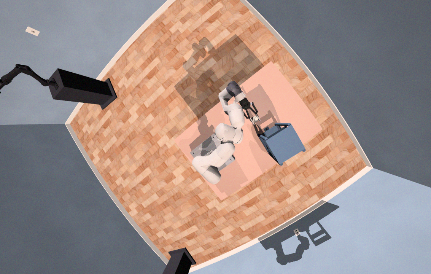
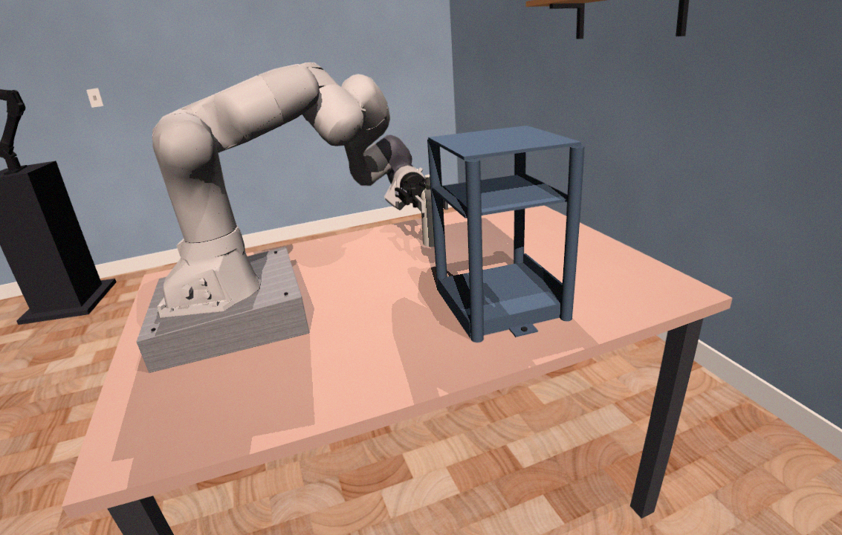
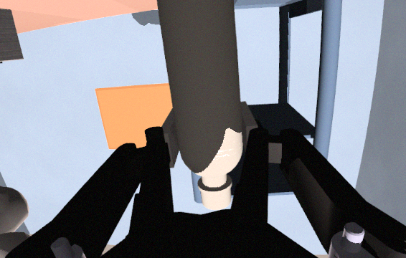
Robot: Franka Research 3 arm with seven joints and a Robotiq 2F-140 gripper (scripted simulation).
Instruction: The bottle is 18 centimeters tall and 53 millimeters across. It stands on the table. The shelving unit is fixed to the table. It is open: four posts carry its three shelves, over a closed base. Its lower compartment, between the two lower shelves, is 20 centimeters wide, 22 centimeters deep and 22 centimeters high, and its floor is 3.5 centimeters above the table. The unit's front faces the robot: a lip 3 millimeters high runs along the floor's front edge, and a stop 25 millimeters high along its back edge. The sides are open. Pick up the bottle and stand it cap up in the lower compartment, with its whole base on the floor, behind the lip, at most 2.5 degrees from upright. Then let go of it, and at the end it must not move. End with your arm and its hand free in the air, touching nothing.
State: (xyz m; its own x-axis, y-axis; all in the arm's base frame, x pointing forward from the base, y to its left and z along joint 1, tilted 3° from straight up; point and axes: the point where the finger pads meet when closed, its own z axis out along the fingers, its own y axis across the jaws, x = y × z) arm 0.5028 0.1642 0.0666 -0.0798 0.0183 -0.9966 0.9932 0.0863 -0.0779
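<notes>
One bottle [image 3: 203, 89], one three-shelf unit [image 2: 475, 253].

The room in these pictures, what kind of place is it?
Probably a robot test room: a white arm bolted on a pink table, its pincer holding a bottle beside a fixed shelving unit, and a black arm on a stand on the wood floor.

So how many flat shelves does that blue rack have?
3. The top board caps the shelving unit, the middle shelf sits partway down, and the lowest shelf lies just above the table. None seems hidden.
</notes>
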